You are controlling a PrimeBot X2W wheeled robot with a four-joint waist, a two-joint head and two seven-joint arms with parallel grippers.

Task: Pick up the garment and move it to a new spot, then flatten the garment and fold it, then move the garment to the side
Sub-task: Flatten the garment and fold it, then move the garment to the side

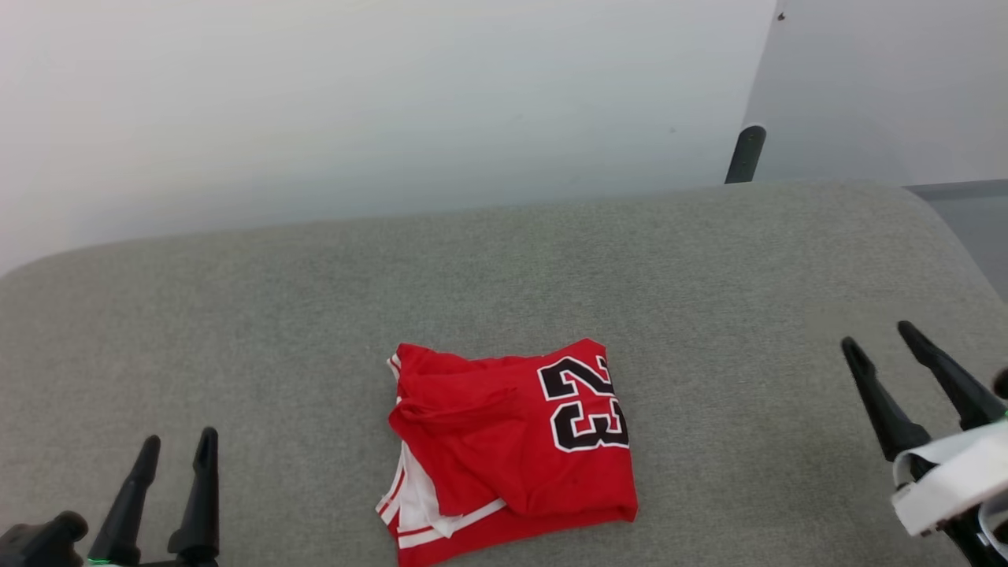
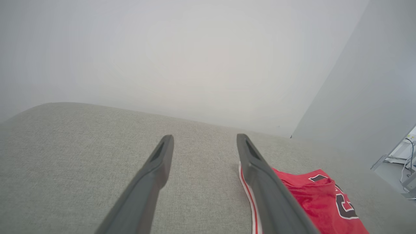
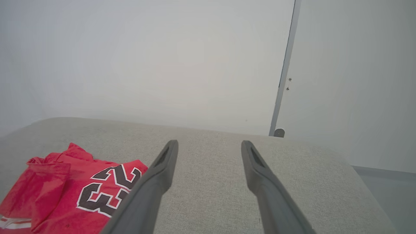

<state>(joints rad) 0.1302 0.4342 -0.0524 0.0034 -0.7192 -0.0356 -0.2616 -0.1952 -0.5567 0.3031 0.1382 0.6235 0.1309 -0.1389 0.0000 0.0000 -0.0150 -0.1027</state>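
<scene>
Head view: the garment [image 1: 512, 453] lies on the grey cushion [image 1: 236, 315] as a compact red packet, close to my body and about midway between my arms. It is roughly square, a little longer running away from me. The "23" sits sideways on its far right part, and the white sleeve and striped trim poke out at its near left edge. My left claw [image 1: 179, 438] hangs at the lower left, fingers spread and empty. My right claw [image 1: 878, 335] is at the right, also spread and empty, and farther forward. Both are apart from the cloth. The left looks slightly nearer, I judge.

Left wrist view: my left claw [image 2: 204, 136] is released, with bare cushion between the fingers. The garment [image 2: 312, 195] lies off to the right, its striped edge showing just past my right-hand finger.

Right wrist view: my right claw [image 3: 209, 142] is likewise wide and holds nothing. The garment [image 3: 65, 188] lies to the lower left, its numbered end towards me. Either arm has to swing inward to reach it.
</scene>
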